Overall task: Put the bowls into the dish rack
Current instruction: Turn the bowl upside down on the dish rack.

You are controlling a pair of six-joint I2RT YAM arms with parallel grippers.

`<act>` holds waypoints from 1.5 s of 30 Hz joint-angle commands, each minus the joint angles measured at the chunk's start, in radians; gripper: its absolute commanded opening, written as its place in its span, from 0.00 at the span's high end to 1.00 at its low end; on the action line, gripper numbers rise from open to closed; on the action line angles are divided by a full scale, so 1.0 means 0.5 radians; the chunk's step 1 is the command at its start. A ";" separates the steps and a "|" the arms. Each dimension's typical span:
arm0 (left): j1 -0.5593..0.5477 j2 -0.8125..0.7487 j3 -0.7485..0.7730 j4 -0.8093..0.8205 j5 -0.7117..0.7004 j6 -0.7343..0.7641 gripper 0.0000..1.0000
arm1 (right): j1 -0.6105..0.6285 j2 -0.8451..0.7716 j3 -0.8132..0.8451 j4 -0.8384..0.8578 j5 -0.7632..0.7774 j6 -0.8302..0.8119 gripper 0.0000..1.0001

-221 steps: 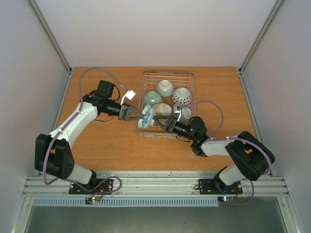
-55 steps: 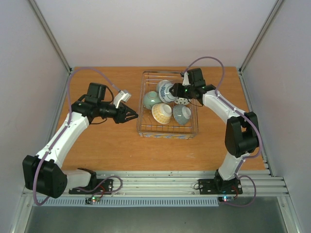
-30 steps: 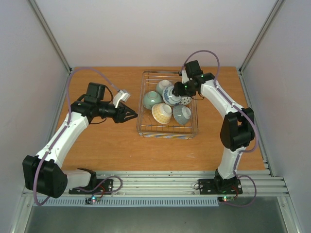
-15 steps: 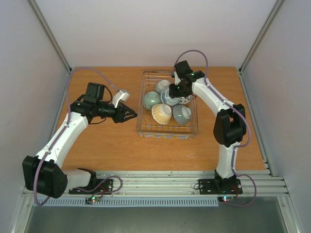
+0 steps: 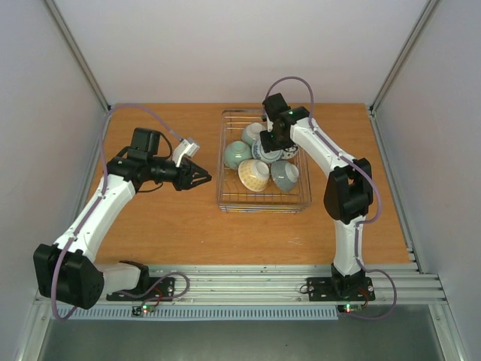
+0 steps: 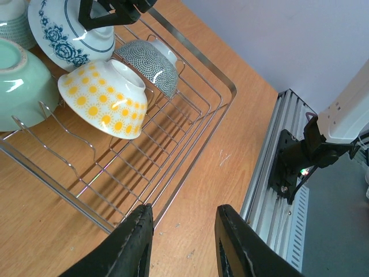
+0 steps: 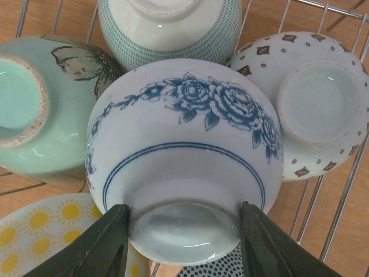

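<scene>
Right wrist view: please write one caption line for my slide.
Right gripper holds the blue-flowered bowl by its foot in the dish rack, with the green bowl beside it.

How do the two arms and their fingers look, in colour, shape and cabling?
The left arm and the right arm have white tubular links with black joints. A mauve cable loops along each. The fingers are black and tapered. A small green light shows near the right wrist.

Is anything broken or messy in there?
Nothing looks broken or spilled. The only odd one is the blue-flower bowl. It sits crowded between the green bowl and the white bowl, raised above them, with the right gripper clamped on its base.
</scene>
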 commanded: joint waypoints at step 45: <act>0.032 -0.049 -0.019 0.023 0.072 0.051 0.69 | 0.135 0.115 0.036 -0.064 0.152 -0.093 0.45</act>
